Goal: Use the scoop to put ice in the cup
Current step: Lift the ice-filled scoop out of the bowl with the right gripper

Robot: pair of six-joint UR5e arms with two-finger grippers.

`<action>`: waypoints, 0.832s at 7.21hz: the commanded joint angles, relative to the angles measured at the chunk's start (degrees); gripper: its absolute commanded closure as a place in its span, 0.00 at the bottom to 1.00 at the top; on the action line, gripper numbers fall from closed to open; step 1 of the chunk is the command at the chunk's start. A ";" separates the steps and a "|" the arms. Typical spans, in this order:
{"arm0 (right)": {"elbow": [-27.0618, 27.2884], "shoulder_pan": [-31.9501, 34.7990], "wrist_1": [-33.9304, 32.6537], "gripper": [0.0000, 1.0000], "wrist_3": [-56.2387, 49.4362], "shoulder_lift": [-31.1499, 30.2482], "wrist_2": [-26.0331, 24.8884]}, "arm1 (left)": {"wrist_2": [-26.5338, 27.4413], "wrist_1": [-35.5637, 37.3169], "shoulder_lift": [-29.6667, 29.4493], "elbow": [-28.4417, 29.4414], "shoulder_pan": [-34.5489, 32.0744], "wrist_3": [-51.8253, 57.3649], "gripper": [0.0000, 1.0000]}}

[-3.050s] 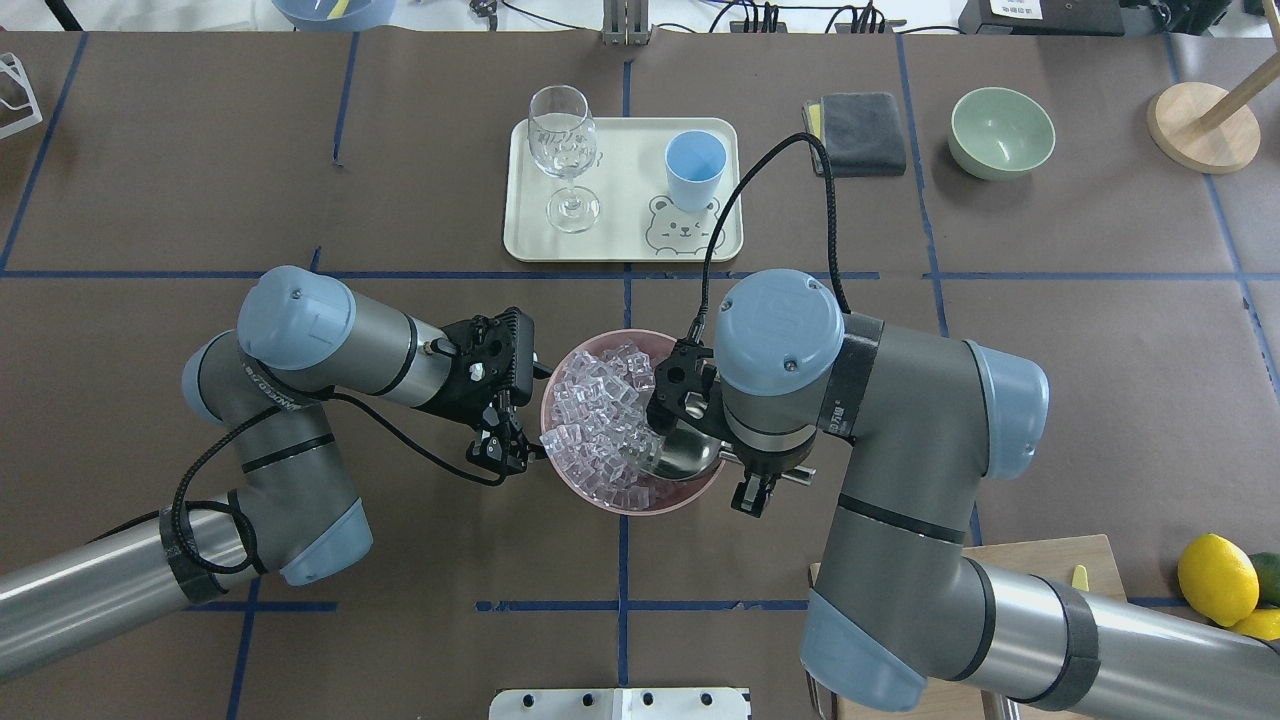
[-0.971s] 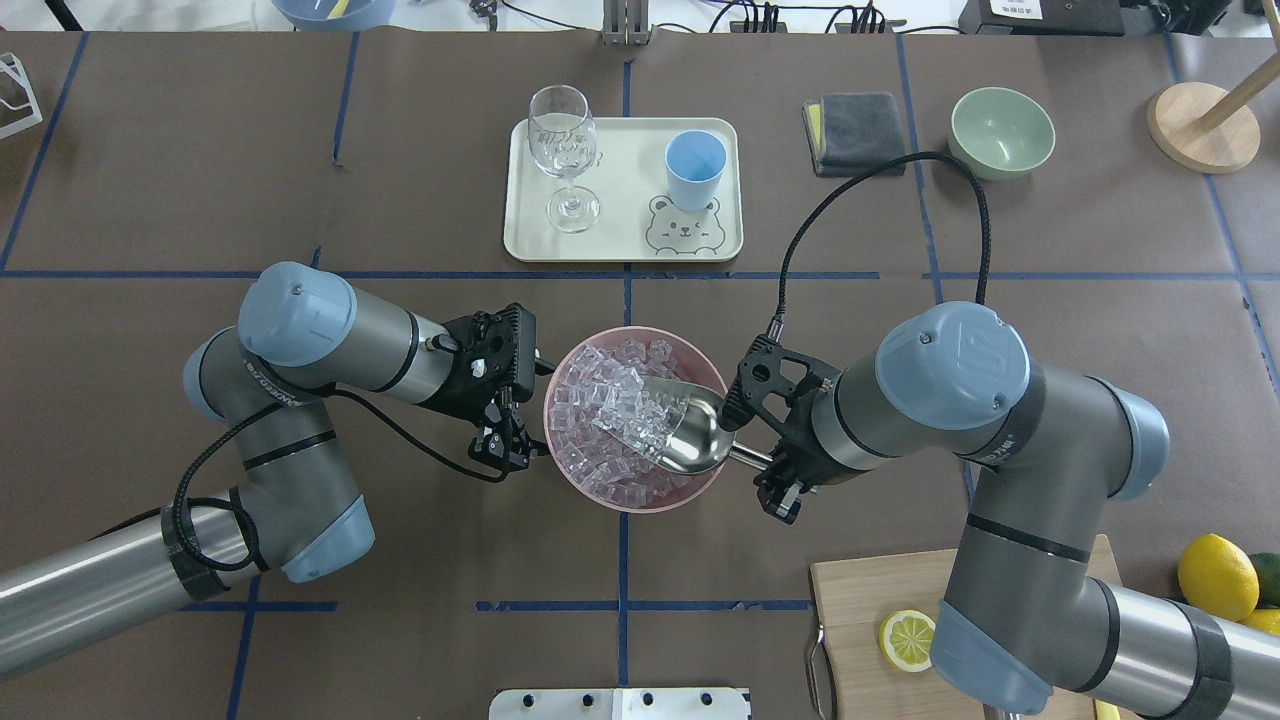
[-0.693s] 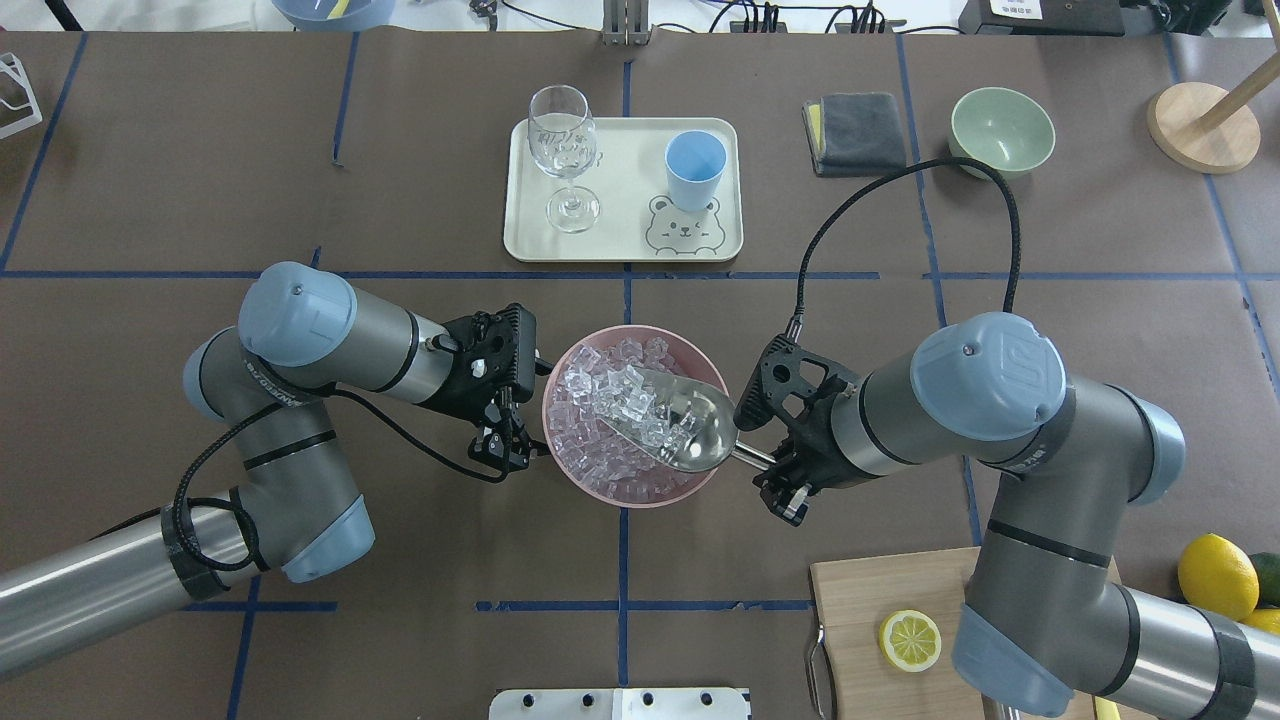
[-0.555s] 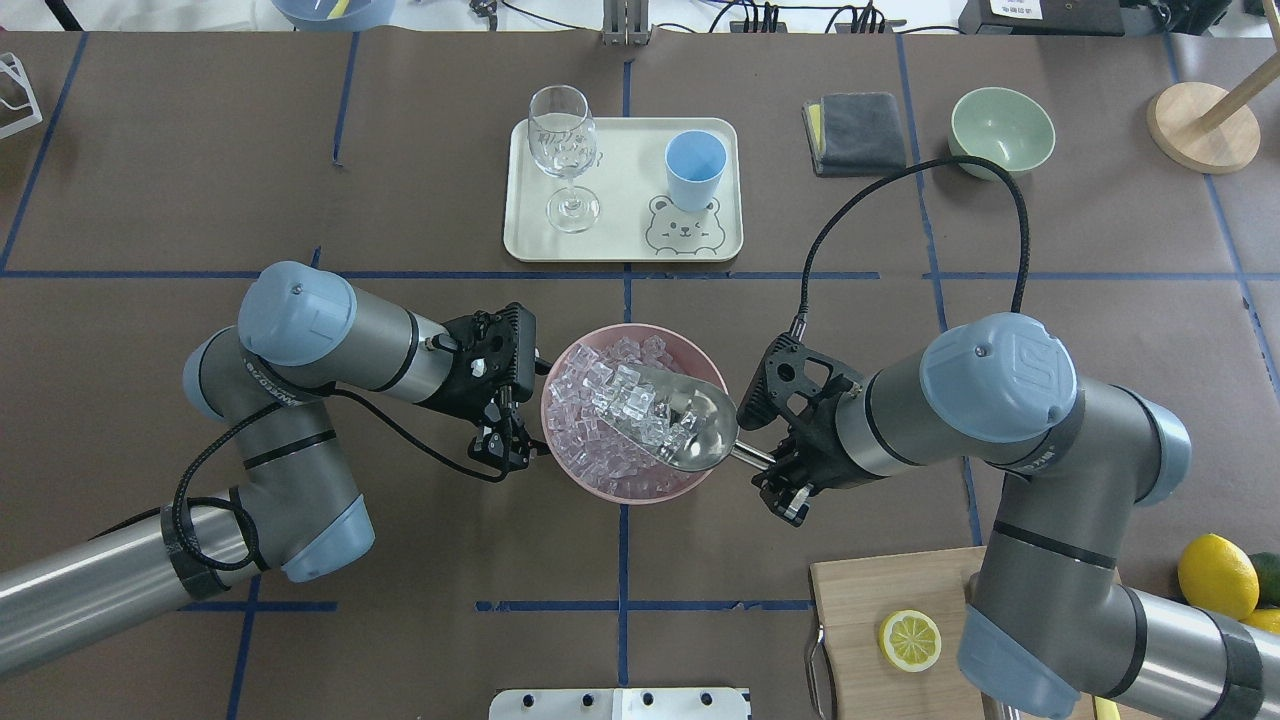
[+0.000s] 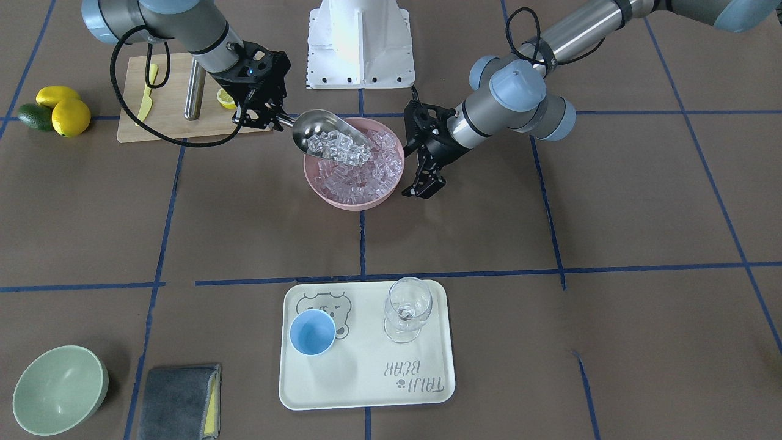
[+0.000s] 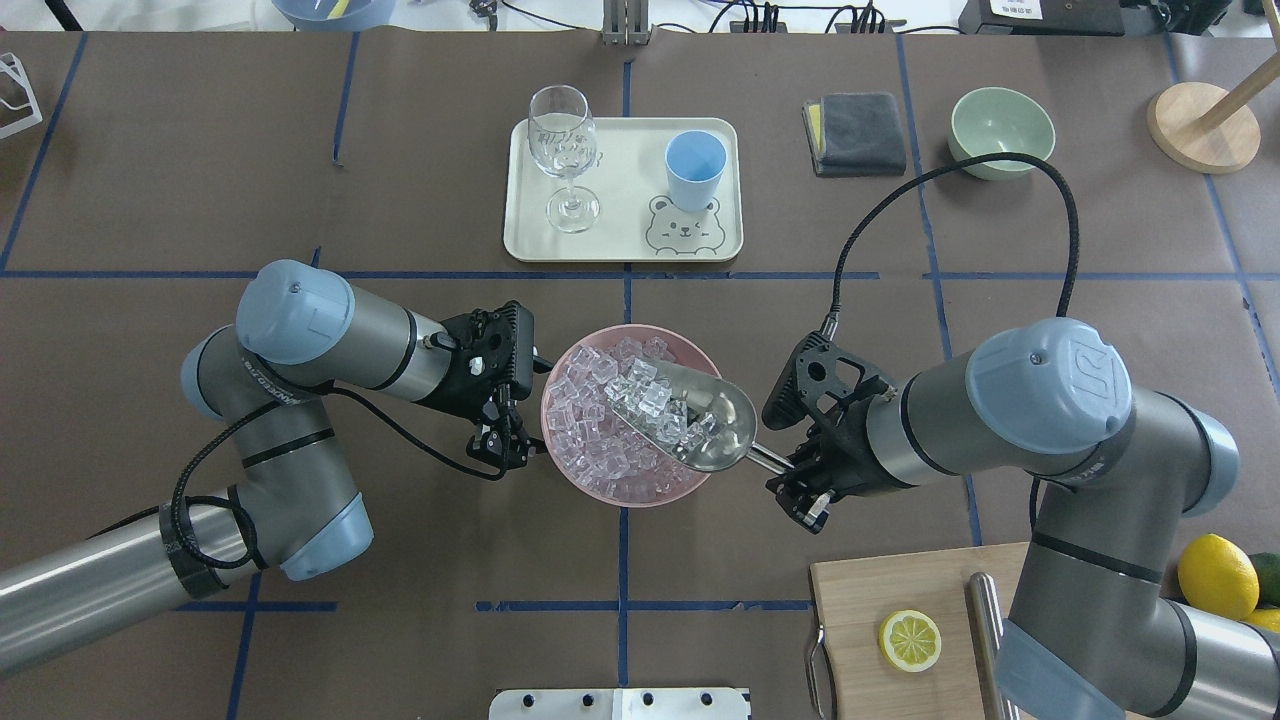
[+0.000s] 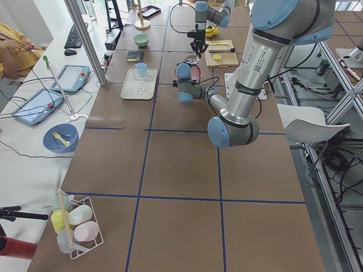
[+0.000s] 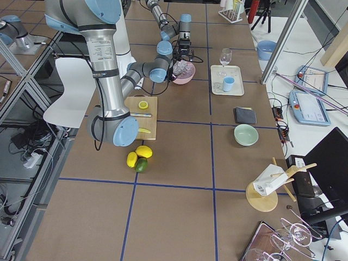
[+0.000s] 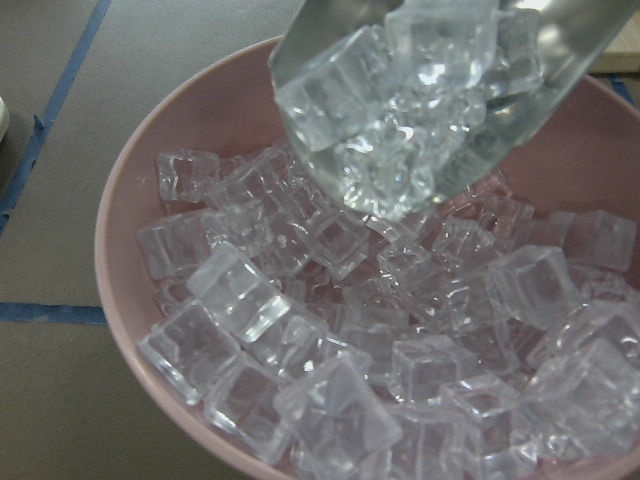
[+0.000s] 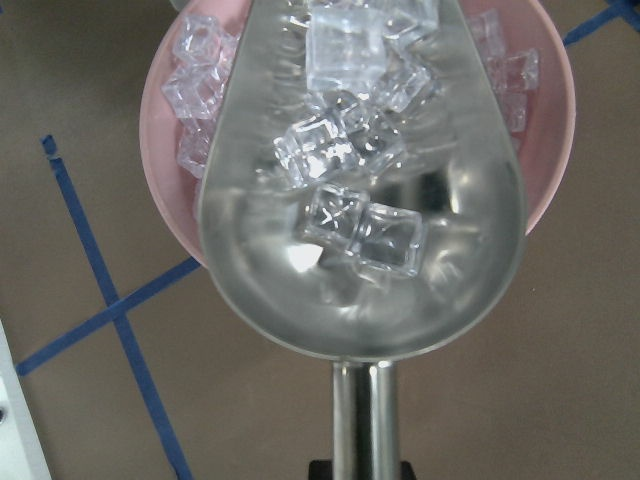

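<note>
The right gripper [image 6: 790,475] clamps the scoop [image 6: 705,430] by its rod handle. The trough juts out ahead of it, loaded with ice [image 6: 655,400] and lifted over the pink bowl [image 6: 625,500] of more cubes. The left gripper [image 6: 503,452] sits just beside the bowl's opposite rim, fingers wide apart and empty. The cup [image 6: 695,165] stands on a tray [image 6: 620,245], well beyond both grippers.

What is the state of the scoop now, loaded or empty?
Loaded. The scoop holds several ice cubes in its trough, above the pink bowl, with the right gripper shut on its handle.
</note>
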 commanded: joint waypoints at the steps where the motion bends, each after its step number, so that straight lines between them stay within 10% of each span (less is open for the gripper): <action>1: 1.58 1.23 -0.52 1.00 8.28 0.19 -0.13 | 0.00 -0.09 0.09 0.00 -0.49 -0.03 0.00; 6: 1.58 9.75 -6.29 1.00 8.94 0.80 1.79 | -0.79 0.09 6.30 -5.07 -2.33 -0.03 0.00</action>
